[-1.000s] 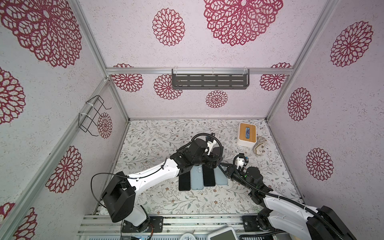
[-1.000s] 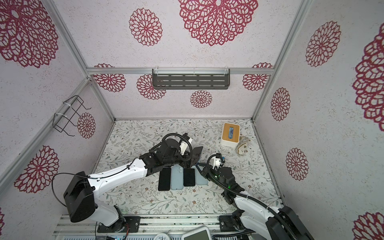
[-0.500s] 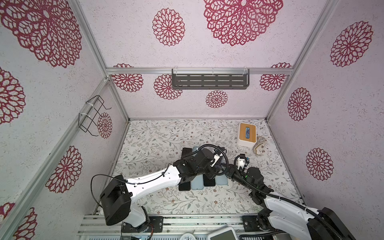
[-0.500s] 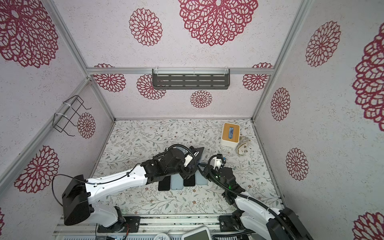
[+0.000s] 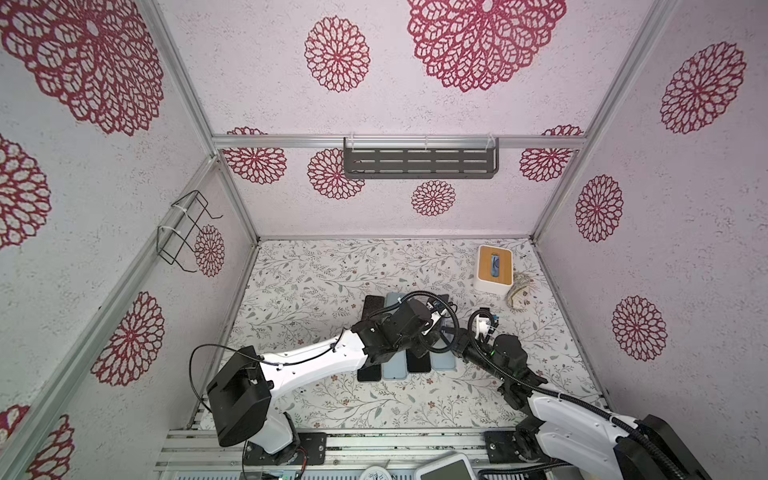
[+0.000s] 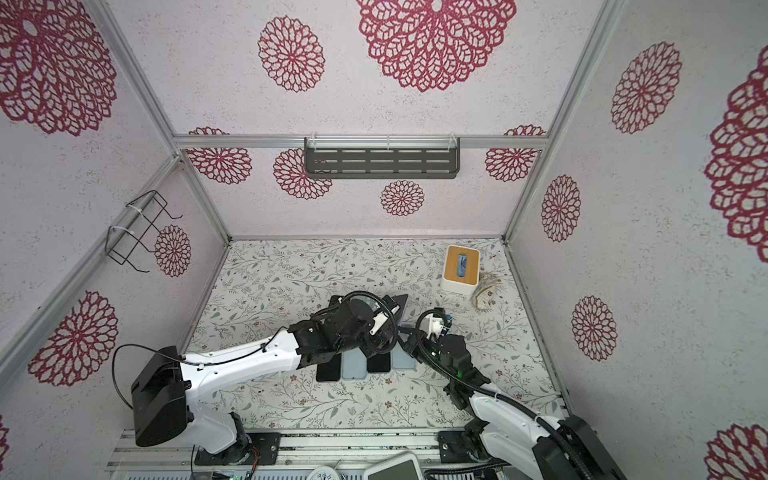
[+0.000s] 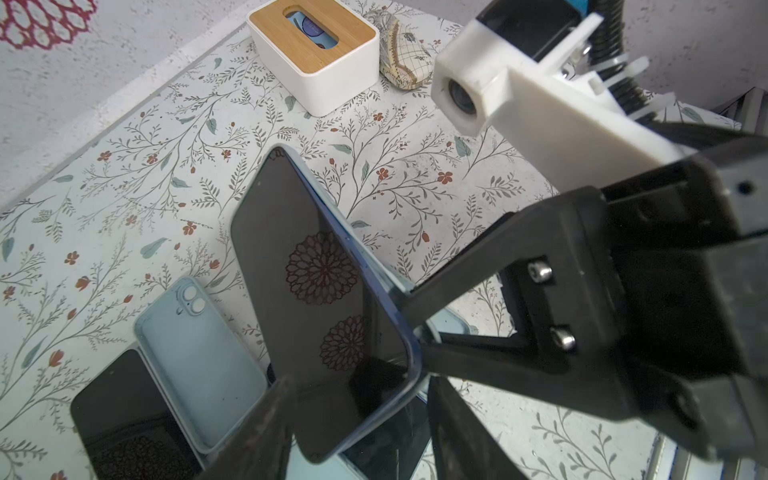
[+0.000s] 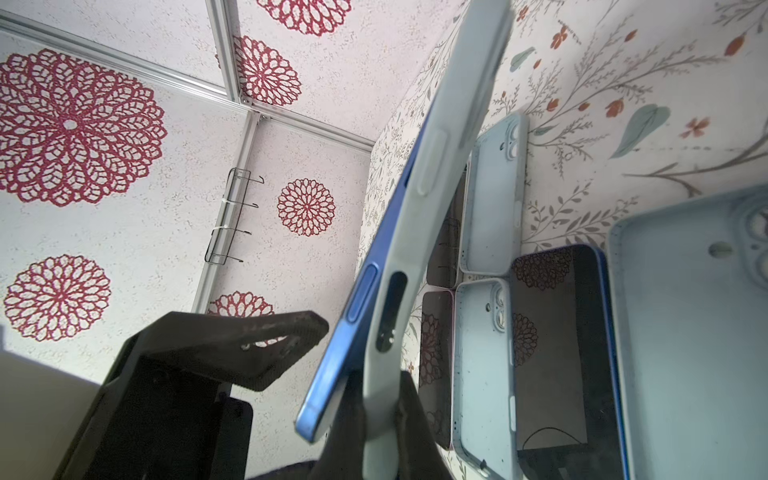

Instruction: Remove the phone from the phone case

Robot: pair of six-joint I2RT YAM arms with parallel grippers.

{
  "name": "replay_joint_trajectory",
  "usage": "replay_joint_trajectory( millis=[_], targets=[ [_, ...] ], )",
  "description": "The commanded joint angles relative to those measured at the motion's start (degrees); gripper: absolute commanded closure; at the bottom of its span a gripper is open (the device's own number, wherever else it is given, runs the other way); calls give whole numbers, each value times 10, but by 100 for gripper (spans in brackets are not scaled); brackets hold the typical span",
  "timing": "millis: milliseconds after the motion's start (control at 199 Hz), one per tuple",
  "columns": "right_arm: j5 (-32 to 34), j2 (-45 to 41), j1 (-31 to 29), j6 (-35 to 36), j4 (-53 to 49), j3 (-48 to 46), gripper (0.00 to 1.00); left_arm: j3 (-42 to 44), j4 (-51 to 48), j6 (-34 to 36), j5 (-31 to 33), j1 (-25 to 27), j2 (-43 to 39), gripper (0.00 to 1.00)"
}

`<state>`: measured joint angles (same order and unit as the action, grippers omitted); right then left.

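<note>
Glossy glass phone (image 7: 316, 291), matt rubbery case (image 8: 440, 158)

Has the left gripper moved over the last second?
Yes. In both top views the left gripper has come nearer the front edge, away from the tissue box. It was at the far ends of the phone row, which now show behind it.

No legible text, labels, brand marks, numbers or signs on anything in view.

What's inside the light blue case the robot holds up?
A blue phone, one edge popping out of the case. The case hides its back.
</note>
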<state>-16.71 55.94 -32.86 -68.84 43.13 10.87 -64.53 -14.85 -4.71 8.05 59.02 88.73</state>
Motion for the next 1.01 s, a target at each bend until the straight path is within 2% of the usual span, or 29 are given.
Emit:
replay_joint_trajectory(
  millis=[0,121,413,1001],
  targets=[
    [-4,-5,3,-1,75,7,100,-5,18,17,10,8,8,47],
    [-7,-1,3,-5,82,6,100,-7,28,22,34,12,19,54],
    [-11,2,3,-8,92,9,100,-4,69,48,41,17,35,67],
    [-23,23,3,-24,140,10,100,5,104,65,52,23,55,86]
  ],
)
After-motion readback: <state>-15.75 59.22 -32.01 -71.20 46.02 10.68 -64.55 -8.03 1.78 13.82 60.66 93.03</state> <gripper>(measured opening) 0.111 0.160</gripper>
